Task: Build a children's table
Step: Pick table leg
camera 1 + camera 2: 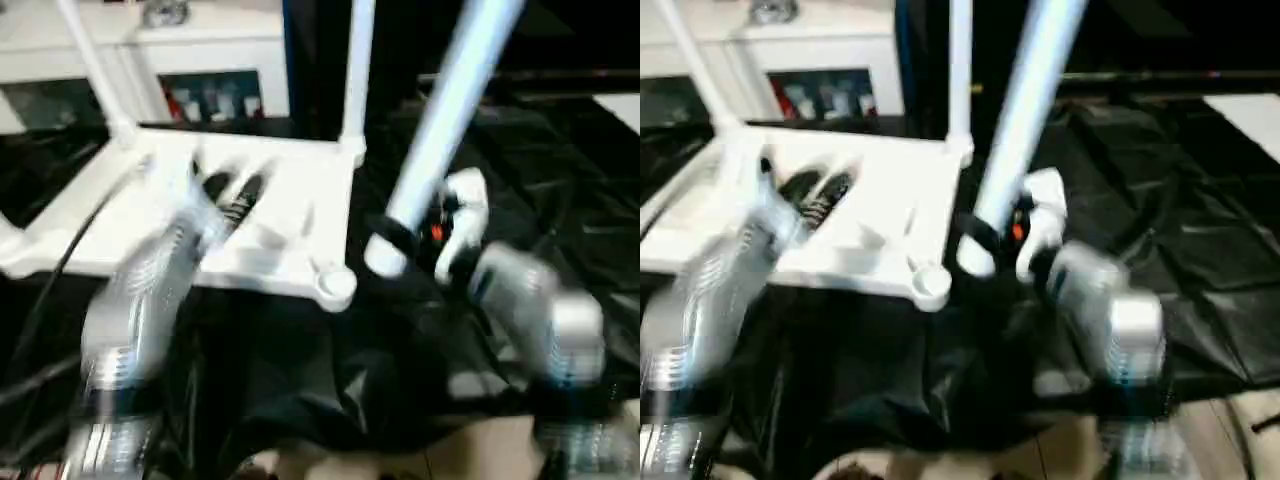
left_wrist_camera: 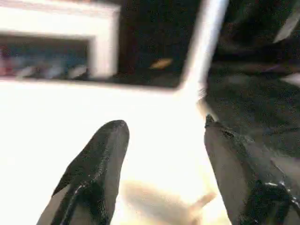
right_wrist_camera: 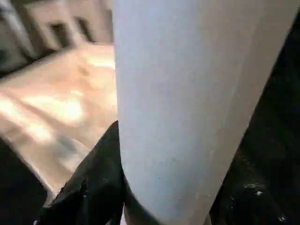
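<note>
Now the white plastic rectangular table top (image 1: pixel 270 215) lies underside up on the black sheet (image 1: pixel 560 200), with two white tube legs (image 1: pixel 357 70) already standing in its far sockets. The right gripper (image 1: pixel 415 245) clasps another long white tube leg (image 1: pixel 450 110) just beside the empty near corner socket (image 1: pixel 335 285), while the left gripper (image 2: pixel 164 164) hovers spread and empty over the top. I judge the step is fitting this leg; next its lower end must be aligned over the socket and pressed in.

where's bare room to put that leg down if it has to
Bare black sheet lies right of the table top, beyond the right gripper holding the leg. The top is crowded: left gripper over it, and upright legs at its far-left corner and far-right corner.
</note>
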{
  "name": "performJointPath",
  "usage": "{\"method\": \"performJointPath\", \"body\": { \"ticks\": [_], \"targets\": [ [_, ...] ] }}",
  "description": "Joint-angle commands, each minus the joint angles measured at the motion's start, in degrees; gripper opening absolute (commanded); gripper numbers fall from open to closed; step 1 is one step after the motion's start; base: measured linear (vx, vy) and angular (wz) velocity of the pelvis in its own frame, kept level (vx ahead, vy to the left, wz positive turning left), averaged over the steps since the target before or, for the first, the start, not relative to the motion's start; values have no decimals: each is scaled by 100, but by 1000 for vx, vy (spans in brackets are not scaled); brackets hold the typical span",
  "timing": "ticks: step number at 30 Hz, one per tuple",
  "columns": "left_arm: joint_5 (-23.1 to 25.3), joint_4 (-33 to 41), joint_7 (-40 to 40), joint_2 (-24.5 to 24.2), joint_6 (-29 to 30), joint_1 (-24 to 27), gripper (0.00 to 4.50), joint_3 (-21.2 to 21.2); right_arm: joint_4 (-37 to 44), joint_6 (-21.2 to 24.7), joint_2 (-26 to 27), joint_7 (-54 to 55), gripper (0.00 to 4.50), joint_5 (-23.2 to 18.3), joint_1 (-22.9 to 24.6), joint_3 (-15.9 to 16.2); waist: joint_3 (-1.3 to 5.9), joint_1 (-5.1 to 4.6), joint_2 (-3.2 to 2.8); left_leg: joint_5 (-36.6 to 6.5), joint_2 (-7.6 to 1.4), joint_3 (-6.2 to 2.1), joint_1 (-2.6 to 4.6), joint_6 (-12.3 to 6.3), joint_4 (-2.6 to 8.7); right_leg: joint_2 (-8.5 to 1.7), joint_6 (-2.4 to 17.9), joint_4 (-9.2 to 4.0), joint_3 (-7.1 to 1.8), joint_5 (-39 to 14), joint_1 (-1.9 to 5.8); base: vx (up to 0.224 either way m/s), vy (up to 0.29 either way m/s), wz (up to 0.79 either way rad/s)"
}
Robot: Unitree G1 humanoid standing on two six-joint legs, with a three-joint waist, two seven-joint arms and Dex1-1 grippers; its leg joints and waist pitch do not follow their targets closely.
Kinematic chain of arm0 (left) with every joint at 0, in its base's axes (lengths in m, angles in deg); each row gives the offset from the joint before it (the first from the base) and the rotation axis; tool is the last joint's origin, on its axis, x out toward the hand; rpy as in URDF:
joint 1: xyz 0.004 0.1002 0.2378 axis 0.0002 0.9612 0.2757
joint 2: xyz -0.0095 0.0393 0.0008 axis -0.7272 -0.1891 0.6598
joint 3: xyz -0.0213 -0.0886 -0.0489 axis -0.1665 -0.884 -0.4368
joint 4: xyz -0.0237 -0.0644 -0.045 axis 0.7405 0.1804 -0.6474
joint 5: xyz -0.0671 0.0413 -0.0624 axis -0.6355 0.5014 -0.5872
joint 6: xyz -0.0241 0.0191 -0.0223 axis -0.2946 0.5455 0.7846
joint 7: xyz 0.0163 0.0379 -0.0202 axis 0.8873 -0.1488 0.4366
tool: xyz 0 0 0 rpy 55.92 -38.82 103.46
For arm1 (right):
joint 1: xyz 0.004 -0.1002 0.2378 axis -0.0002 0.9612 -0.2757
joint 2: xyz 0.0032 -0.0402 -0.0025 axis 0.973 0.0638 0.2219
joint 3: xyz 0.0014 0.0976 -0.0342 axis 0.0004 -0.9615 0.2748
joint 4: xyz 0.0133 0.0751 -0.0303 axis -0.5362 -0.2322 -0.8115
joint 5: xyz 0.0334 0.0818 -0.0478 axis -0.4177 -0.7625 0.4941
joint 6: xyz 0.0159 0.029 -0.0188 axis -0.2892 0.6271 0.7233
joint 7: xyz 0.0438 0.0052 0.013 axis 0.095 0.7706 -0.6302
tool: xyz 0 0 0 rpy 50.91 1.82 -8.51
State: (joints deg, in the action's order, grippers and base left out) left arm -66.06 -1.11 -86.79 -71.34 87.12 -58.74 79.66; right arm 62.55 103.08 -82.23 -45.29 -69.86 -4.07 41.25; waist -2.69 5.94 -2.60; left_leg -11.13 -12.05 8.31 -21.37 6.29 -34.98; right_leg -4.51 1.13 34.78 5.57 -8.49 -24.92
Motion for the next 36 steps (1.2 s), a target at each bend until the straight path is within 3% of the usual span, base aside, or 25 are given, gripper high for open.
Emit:
{"method": "performJointPath", "body": {
  "ticks": [1,2,4,5,7,8,10,11,13,14,17,21,22,23,25,26,27,28,30,31,32,33,34,35,36],
  "targets": [
    [253,350,337,89,-66,283,300,15,329,-641,114,601,189,327,138,-127,398,-55,31,-993,30,93,-10,-93,410,-213,163,-553,-186,-2346,380,0,0,0],
    [271,363,352,94,-70,310,300,21,334,-697,118,632,189,357,156,-126,396,-53,85,-1039,25,96,-4,-104,411,-217,122,-573,-185,-2453,371,0,0,0],
    [519,426,457,92,-210,460,300,129,361,-1153,163,881,189,581,280,-154,370,-81,49,-1202,51,95,-5,-134,412,-210,-7,-615,-173,-2802,349,0,0,0],
    [659,435,514,91,-369,492,300,189,363,-1233,244,972,189,542,318,-275,358,-102,119,-1302,83,105,15,-176,393,-195,-211,-670,-157,-3078,313,0,0,0],
    [759,495,643,170,-655,569,300,195,392,-1385,336,899,189,404,429,-440,345,-127,100,-1374,86,83,-20,-222,412,-203,-343,-698,-135,-3255,323,0,0,0],
    [760,562,745,270,-942,777,300,84,336,-1777,218,1187,189,825,625,-346,339,-136,113,-1429,71,74,-15,-207,418,-205,-401,-723,-120,-3317,315,0,0,0],
    [754,581,757,299,-1029,851,300,49,302,-1926,166,1264,189,958,678,-316,354,-143,124,-1375,71,84,-13,-188,423,-199,-399,-731,-122,-3219,326,0,0,0],
    [748,683,727,290,-1062,1018,300,62,371,-1709,159,1202,189,830,766,-371,388,-153,123,-1261,43,63,-16,-205,454,-186,-278,-664,-151,-2774,360,0,0,0],
    [777,965,615,263,-1151,1356,300,169,588,-1245,107,834,189,416,990,-453,369,-181,149,-1316,19,52,-49,-289,484,-192,-203,-633,-173,-2589,386,0,0,0],
    [789,1064,581,269,-1149,1460,300,223,633,-1241,47,766,189,395,1084,-420,357,-197,134,-1413,5,63,-31,-310,483,-191,-144,-652,-185,-2619,349,0,0,0],
    [995,1068,625,267,-1317,1634,300,388,768,-1330,58,592,189,293,1342,-323,380,-213,145,-1362,1,69,-20,-354,477,-200,-51,-648,-191,-2462,363,0,0,0],
    [944,956,624,383,-1466,1654,300,415,783,-1344,60,583,189,421,1366,-62,336,-260,150,-1525,7,68,-13,-320,499,-208,-33,-688,-182,-2760,366,0,0,0],
    [963,952,613,373,-1471,1646,300,444,760,-1385,34,566,189,483,1360,0,323,-273,204,-1591,10,75,-7,-319,498,-206,-70,-708,-176,-2888,360,0,0,0],
    [1013,957,601,351,-1516,1628,300,499,733,-1405,-10,485,189,526,1338,82,323,-268,168,-1672,17,61,12,-293,501,-222,-112,-720,-172,-3068,358,0,0,0],
    [1044,969,587,327,-1509,1615,300,533,710,-1390,-40,434,189,545,1318,132,327,-268,194,-1668,16,57,12,-283,501,-227,-164,-722,-177,-3132,356,0,0,0],
    [1054,997,571,321,-1506,1613,300,564,685,-1372,-81,359,189,543,1300,187,331,-282,265,-1642,15,64,-4,-298,495,-218,-186,-727,-177,-3110,361,0,0,0],
    [1127,1037,564,304,-1537,1617,300,632,633,-1380,-150,252,189,562,1270,274,291,-192,337,-1645,85,-171,-329,-494,613,-393,-110,-547,35,-2978,641,0,0,0],
    [1197,1055,572,293,-1581,1624,300,679,603,-1405,-189,203,189,591,1252,319,301,-242,175,-2045,71,-266,-211,-625,611,-425,-49,-624,140,-3088,614,-4,-23,32],
    [1193,1090,540,321,-1549,1647,300,728,589,-1393,-206,170,189,564,1239,351,248,-310,191,-2562,122,-346,-180,-544,551,-555,-25,-734,285,-3779,693,3,-19,56],
    [1198,1106,540,334,-1529,1659,300,743,583,-1391,-209,169,189,557,1236,359,170,-336,173,-3093,150,-380,-147,-389,534,-574,-129,-824,422,-4513,736,9,-18,56],
    [1200,1122,542,342,-1528,1676,300,761,566,-1412,-187,187,189,516,1231,341,128,-404,148,-3617,109,-345,73,-255,450,-496,-161,-876,512,-4978,667,39,-28,57],
    [1204,1131,548,344,-1535,1687,300,772,553,-1431,-170,201,189,490,1227,326,132,-445,187,-3681,132,-336,131,-232,391,-503,-122,-913,570,-5001,689,39,-28,57],
    [1201,1139,546,344,-1536,1693,300,776,553,-1417,-160,223,189,478,1226,308,70,-475,152,-3885,111,-350,94,-191,430,-459,-158,-914,677,-5104,730,47,-24,48],
    [1189,1166,540,341,-1542,1713,300,790,550,-1375,-136,274,189,445,1229,254,16,-537,95,-4871,-215,-346,479,-73,643,-179,18,-654,547,-3972,625,0,0,0],
    [1184,1174,544,342,-1531,1715,300,789,542,-1363,-138,278,189,446,1233,242,19,-463,35,-5145,-328,-346,350,-47,853,-126,88,-325,417,-3495,811,0,0,0]
  ]
}}
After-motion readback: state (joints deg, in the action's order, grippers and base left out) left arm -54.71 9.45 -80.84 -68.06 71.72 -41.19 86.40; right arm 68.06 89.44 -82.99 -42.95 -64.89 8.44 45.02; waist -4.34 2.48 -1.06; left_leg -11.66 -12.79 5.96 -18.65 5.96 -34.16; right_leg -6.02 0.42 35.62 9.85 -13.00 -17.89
